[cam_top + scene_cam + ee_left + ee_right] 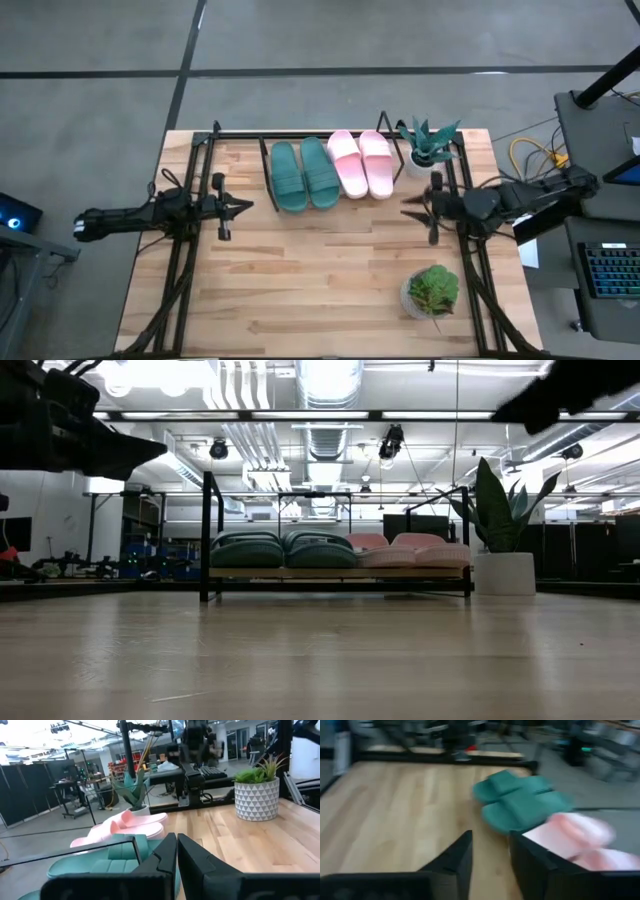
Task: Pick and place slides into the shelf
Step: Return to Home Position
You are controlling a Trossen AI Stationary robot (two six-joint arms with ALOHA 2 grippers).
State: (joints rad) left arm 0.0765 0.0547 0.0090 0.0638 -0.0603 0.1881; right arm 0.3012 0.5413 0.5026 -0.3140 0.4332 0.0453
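Two dark teal-green slides (303, 175) and two pale pink slides (360, 163) lie side by side on the slanted board of the black wire shelf (300, 134) at the table's far edge. The low view shows the same row on the shelf (340, 572). My left gripper (248, 205) hovers shut above the table, left of the shelf and pointing right; its wrist view looks past the fingers (176, 855) at the green slides (115, 860). My right gripper (405, 207) hovers open on the right, pointing left toward the pink slides (580, 837).
A spiky plant in a white pot (433, 143) stands at the shelf's right end. A leafy potted plant (432, 292) sits near the table's near right corner. Black arm-mount frames run along both sides. Bare wooden tabletop (320, 270) stretches between the arms.
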